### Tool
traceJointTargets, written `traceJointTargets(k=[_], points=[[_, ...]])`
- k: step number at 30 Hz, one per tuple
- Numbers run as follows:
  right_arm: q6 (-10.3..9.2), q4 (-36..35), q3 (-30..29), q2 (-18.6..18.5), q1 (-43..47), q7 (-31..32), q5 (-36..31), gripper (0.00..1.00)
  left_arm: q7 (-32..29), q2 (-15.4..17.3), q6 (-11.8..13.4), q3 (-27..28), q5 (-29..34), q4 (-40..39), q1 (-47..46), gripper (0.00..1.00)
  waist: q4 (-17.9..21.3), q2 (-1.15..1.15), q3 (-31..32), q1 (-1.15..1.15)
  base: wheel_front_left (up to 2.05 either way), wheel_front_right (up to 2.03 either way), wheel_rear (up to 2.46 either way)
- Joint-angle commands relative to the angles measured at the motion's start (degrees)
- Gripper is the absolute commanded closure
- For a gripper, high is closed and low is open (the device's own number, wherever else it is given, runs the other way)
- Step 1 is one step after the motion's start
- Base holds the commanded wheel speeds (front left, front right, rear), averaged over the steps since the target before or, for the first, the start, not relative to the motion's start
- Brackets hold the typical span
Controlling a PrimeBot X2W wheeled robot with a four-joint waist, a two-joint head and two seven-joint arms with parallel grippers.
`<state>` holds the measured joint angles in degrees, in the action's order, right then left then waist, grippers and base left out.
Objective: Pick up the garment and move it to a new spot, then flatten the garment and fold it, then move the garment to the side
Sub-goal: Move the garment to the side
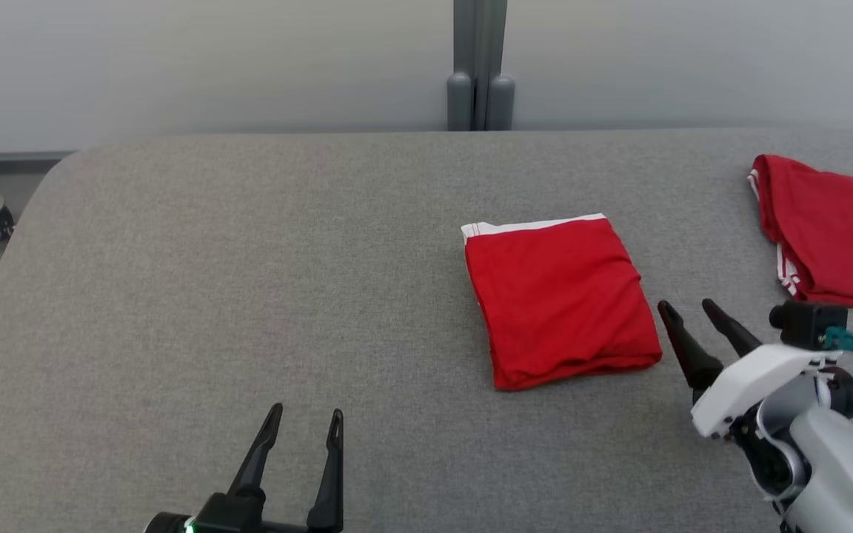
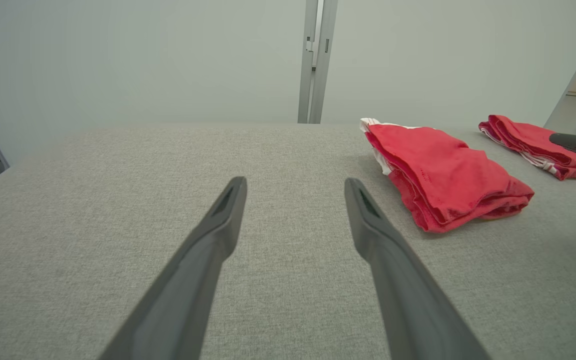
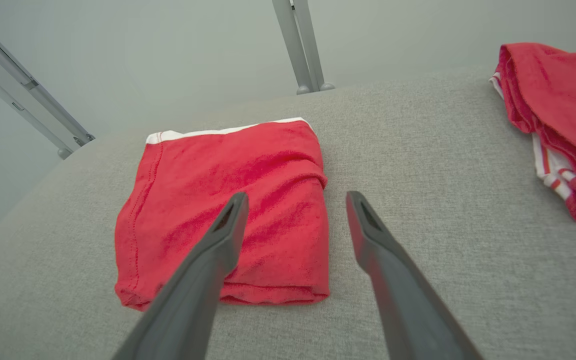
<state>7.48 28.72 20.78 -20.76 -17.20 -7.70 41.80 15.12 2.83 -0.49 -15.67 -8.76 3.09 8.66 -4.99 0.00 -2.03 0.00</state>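
- the garment point(image 1: 560, 300), red with a white band along its far edge, lies folded in a neat rectangle on the grey table point(image 1: 249, 281), a little right of the middle.
- the right gripper point(image 1: 686, 305) hangs just beside the garment's near right corner, fingers spread, nothing between them.
- the left gripper point(image 1: 306, 411) sits well apart to the left, near the front edge, also spread wide and empty.
- a red bundle point(image 1: 834, 229) with white stripes lies at the table's far right, apart from the garment.
- a grey post point(image 1: 480, 66) stands behind the table against the pale wall.
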Motion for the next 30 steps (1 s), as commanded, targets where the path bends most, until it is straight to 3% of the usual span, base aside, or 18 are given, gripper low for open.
traceJointTargets(k=[1, 10, 18, 19, 20, 30], points=[[0.02, 0.8, 0.4, -0.8, -1.9, 1.3, 1.7, 0.00, 0.0, 0.1, 0.2, -0.4, -0.3, -0.2, -1.2, 0.00, -2.3, 0.00, -3.1, 0.00, 0.00, 0.00, 0.00], [0.02, 7.7, 5.3, -6.5, -13.1, 8.2, 9.1, 0.00, 0.0, 0.1, 1.1, -2.7, -1.9, -0.3, -5.3, 0.00, -5.4, 0.00, -9.0, 0.00, 0.00, 0.00, 0.00], [0.02, 14.6, 11.1, -4.6, -16.2, 7.9, 10.8, 0.00, 0.0, 0.1, 1.4, -3.5, -3.0, 0.5, -6.9, 0.00, -6.5, 0.00, -10.6, 0.00, 0.00, 0.00, 0.00], [0.02, 15.0, 12.0, -4.5, -16.2, 7.5, 11.2, 0.45, 0.0, 0.1, 1.5, -3.5, -3.1, 0.6, -7.0, 0.00, -6.5, 0.00, -10.6, 0.00, 0.00, 0.00, 0.00], [0.02, 15.5, 12.4, -4.6, -16.3, 6.9, 11.2, 1.00, 0.0, 0.1, 1.6, -3.4, -3.1, 0.6, -7.0, 0.00, -6.4, 0.00, -10.6, 0.00, 0.00, 0.00, 0.00], [-0.03, 16.7, 18.2, -9.6, -20.0, 1.4, 10.4, 1.00, 0.0, 0.1, 1.0, -1.8, -1.7, 0.0, -7.0, 0.00, -1.4, 0.00, -12.1, 0.00, 0.00, 0.00, 0.00]])
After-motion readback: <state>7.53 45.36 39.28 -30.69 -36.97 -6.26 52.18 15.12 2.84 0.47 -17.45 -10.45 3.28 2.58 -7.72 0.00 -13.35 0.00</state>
